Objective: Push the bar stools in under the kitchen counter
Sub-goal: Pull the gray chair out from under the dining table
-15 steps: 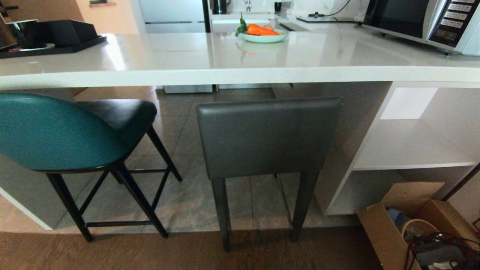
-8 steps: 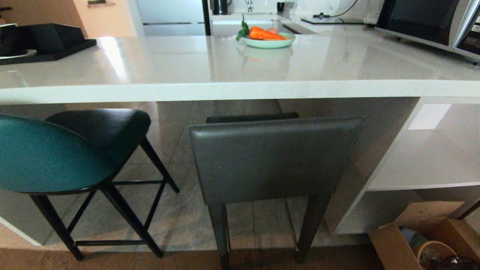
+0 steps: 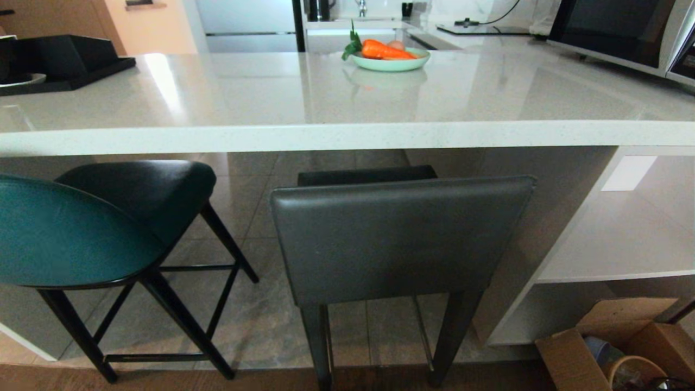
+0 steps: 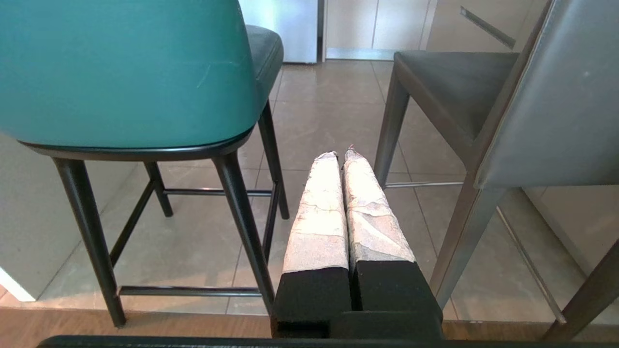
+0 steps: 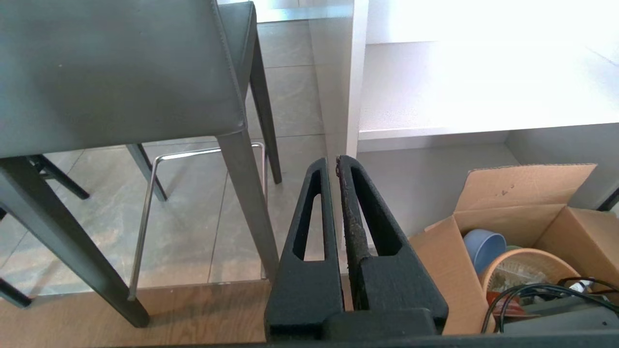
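Observation:
Two bar stools stand at the kitchen counter (image 3: pixel 326 136). The teal stool (image 3: pixel 65 233) is at the left, its dark seat partly beneath the slab. The dark grey stool (image 3: pixel 396 239) is in the middle, its back just outside the counter's edge. Neither arm shows in the head view. My left gripper (image 4: pixel 341 155) is shut and empty, low between the teal stool (image 4: pixel 121 72) and the grey stool (image 4: pixel 556 111). My right gripper (image 5: pixel 331 162) is shut and empty, beside the grey stool's back (image 5: pixel 116 72) and leg, facing the white shelves (image 5: pixel 464 96).
On the counter are a green plate of carrots (image 3: pixel 390 61), a black tray (image 3: pixel 65 65) at the left and a microwave (image 3: pixel 630 30) at the right. An open cardboard box (image 3: pixel 608 347) of clutter sits on the floor at the lower right, by the shelf unit (image 3: pixel 613 255).
The whole head view has shifted: counter and both stools now look larger and sit lower in the picture, so the camera has come closer. The stools keep their places relative to the counter.

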Motion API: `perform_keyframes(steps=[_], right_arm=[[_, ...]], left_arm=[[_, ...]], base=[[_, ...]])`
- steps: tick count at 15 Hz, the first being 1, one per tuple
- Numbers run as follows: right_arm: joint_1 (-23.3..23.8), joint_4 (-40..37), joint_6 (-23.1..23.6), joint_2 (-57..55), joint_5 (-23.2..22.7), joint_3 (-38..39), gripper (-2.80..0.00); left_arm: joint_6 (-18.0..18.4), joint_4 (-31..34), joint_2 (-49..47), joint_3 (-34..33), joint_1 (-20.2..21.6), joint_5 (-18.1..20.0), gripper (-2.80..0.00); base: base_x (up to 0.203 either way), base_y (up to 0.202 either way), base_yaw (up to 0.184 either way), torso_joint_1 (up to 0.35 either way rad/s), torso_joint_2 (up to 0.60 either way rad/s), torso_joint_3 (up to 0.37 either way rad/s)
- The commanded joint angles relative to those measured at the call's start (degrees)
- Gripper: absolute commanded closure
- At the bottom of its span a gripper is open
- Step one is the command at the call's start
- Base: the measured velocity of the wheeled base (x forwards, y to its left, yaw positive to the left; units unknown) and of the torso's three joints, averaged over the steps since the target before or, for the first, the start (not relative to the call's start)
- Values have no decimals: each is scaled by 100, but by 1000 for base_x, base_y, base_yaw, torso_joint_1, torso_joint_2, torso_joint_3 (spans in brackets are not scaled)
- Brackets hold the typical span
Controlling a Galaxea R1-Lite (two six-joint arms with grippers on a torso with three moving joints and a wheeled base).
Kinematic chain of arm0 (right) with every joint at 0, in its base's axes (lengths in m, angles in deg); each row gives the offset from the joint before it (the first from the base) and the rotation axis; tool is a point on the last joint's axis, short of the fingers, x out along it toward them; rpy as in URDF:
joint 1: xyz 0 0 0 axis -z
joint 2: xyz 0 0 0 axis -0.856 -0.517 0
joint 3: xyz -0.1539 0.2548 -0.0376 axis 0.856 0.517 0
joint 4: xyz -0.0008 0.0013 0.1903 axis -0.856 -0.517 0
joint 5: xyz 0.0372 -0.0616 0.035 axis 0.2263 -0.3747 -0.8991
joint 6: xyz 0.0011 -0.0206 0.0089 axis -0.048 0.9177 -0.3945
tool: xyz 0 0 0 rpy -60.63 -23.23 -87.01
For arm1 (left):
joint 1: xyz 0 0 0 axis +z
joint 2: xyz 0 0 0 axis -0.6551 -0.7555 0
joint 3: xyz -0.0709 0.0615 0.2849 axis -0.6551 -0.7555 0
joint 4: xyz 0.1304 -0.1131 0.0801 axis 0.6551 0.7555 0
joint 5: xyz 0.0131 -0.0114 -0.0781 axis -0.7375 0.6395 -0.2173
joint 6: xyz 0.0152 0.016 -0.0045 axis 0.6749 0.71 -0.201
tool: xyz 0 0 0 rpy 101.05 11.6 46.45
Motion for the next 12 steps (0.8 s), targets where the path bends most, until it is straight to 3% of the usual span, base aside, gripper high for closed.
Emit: perform_keyframes(steps=[1,10,12], right_arm=[[-2,3,9,0,0,132,0],[7,2,11,0,9,121,0],[7,-126,-25,-74,-16,-232,0]], left_arm=[[0,-8,1,-229,7,-2,0],[18,-1,1,-229,25,-2,0],[9,-1,1,-229,7,-2,0]], base=[[0,0,0,0,0,0],[0,0,0,0,0,0],[0,0,0,0,0,0]])
